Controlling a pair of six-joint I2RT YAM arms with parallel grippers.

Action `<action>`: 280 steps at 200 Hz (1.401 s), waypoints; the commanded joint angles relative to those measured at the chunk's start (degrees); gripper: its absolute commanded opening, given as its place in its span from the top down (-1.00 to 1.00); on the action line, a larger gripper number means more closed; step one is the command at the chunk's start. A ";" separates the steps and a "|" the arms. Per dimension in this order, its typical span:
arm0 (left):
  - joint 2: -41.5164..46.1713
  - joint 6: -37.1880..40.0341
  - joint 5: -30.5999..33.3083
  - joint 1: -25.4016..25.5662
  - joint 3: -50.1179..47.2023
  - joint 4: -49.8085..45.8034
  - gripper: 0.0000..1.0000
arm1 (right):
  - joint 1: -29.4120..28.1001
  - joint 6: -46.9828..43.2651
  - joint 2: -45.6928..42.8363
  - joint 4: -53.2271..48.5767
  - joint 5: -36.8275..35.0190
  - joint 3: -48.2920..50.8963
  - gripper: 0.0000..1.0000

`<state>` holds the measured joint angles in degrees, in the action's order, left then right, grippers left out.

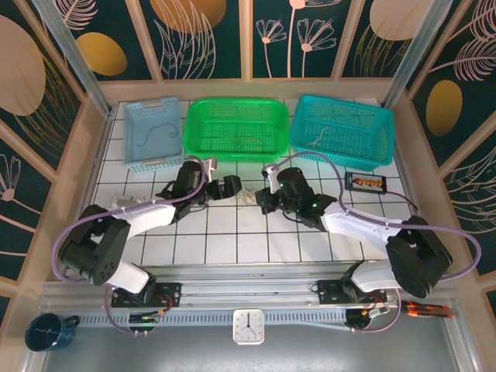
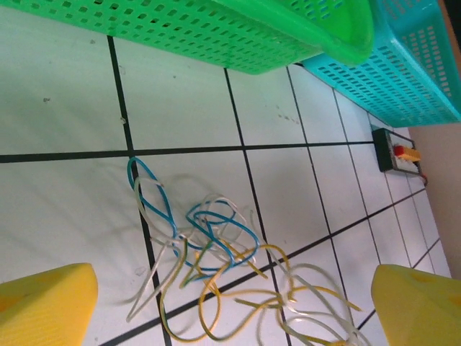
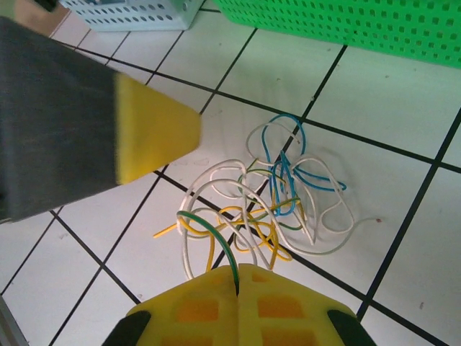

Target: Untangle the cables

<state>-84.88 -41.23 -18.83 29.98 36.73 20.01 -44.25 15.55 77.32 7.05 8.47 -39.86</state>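
The cables (image 1: 246, 198) lie in a loose tangle on the white tiles between my two grippers. They are thin blue, white, yellow and green-yellow wires (image 2: 216, 259), looped over each other (image 3: 281, 194). My left gripper (image 1: 232, 188) is just left of the tangle. It stands wide open (image 2: 234, 313), its yellow fingers (image 2: 47, 306) on either side of the wires and touching none. My right gripper (image 1: 262, 200) is at the tangle's right edge. It is shut (image 3: 238, 272), with a green-yellow wire (image 3: 216, 238) pinched between its yellow fingertips.
Three baskets line the back: light blue (image 1: 132, 136), green (image 1: 236, 108) and teal (image 1: 341, 112). A thin wire lies in the light blue one. A small black board (image 1: 364, 182) sits behind the right arm. A clock (image 1: 248, 325) and a mug (image 1: 46, 332) sit at the near edge.
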 commanded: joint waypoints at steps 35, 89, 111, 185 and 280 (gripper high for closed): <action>4.98 -4.39 -6.83 0.23 -2.80 9.72 -0.76 | -0.18 1.83 5.75 3.47 -0.39 -0.58 1.00; -1.47 -5.13 -6.23 0.60 -2.52 10.91 -0.57 | -0.30 2.55 4.84 4.16 -0.47 -1.39 1.00; -5.85 -5.22 -7.00 0.89 -2.45 12.34 -0.47 | -0.19 3.03 3.75 4.52 -0.90 -1.54 1.00; -11.22 -1.82 -6.92 2.87 -5.70 12.22 -0.19 | 2.14 7.03 -0.12 8.38 -1.08 -1.17 1.00; -1.34 -1.33 -2.61 2.89 -8.59 8.50 -0.30 | 4.72 10.14 0.11 12.59 2.80 2.66 1.00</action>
<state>-90.96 -43.70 -23.68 32.71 28.27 30.92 -39.62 24.64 77.19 17.61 10.50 -38.74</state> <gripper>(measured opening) 0.638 0.048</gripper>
